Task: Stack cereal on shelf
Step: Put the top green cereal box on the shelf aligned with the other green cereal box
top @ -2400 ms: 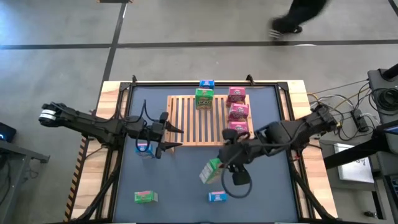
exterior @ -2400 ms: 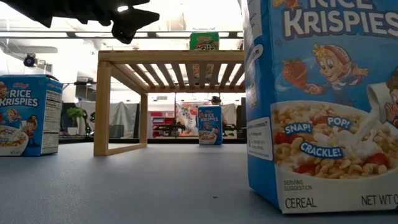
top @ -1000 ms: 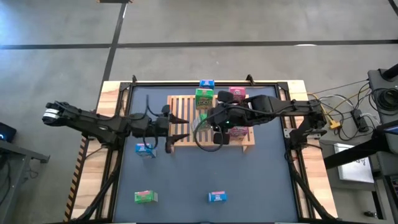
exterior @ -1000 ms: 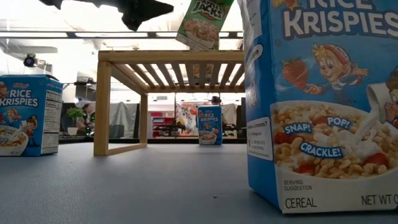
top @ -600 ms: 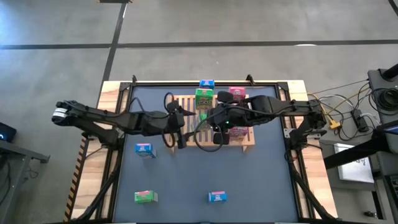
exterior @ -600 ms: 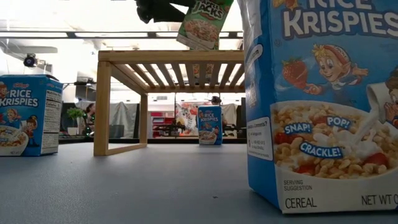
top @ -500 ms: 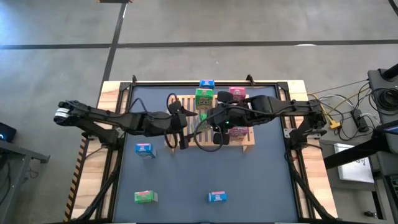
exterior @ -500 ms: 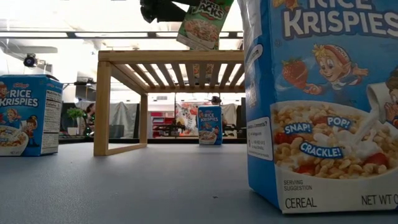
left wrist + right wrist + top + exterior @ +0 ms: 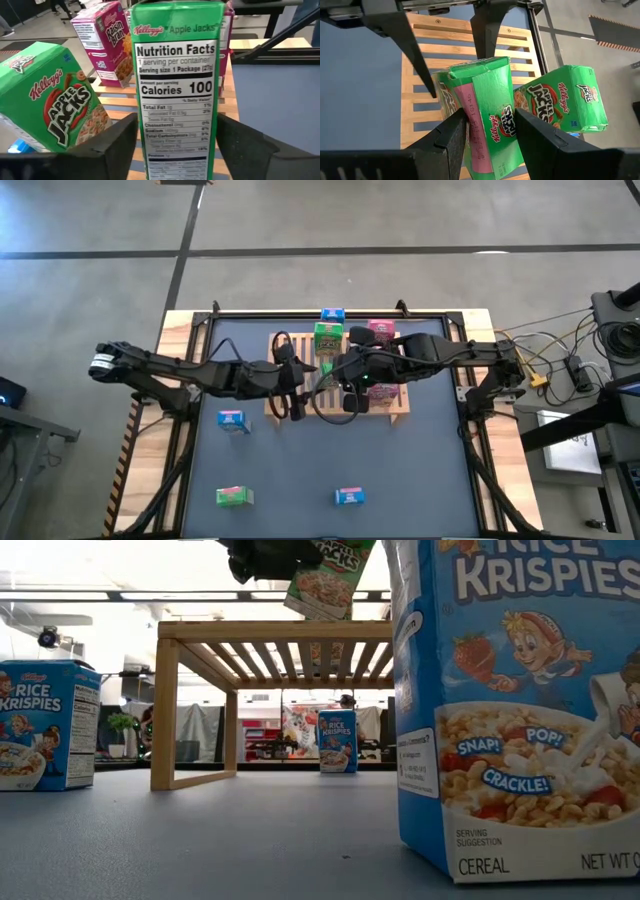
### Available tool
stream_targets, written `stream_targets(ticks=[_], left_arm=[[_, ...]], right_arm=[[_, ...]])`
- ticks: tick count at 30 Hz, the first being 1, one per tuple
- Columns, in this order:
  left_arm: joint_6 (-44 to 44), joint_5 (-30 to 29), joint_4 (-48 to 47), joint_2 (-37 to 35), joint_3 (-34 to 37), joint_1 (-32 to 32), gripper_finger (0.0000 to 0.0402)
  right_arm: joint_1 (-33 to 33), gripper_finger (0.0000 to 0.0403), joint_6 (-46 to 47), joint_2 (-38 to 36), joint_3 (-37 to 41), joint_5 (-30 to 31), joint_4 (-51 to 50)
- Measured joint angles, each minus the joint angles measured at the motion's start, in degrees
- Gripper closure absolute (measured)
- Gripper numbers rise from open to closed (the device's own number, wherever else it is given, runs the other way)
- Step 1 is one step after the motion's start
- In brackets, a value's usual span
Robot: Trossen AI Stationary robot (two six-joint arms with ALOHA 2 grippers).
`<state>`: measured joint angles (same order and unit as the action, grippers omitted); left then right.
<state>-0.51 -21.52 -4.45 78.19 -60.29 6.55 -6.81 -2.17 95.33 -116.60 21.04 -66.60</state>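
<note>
The right end effector [image 9: 487, 150] is clamped on a green cereal box [image 9: 482, 115] above the shelf [image 9: 290, 345], between the left end effector's [image 9: 172, 150] spread fingers.

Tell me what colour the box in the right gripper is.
Green: the box shows best in the right wrist view.

Three blue boxes [image 9: 232, 419], three green [image 9: 234, 496], two pink [image 9: 380, 330] visible.

Left gripper [image 9: 303, 383] advanced, flanking held green box [image 9: 175, 90].
</note>
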Motion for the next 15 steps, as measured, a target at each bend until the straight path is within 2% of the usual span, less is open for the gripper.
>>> stream_targets(ticks=[8, 15], left_arm=[[1.0, 0.0, 0.0, 0.0, 0.0, 0.0, 0.0228], [1.1, 0.0, -0.1, 0.0, 0.1, 0.0, 0.0233]], right_arm=[[0.0, 0.0251, -1.4, 0.0, 0.0, 0.0, 0.2], [-0.1, 0.0202, -2.9, 0.0, -0.3, 0.0, 1.2]])
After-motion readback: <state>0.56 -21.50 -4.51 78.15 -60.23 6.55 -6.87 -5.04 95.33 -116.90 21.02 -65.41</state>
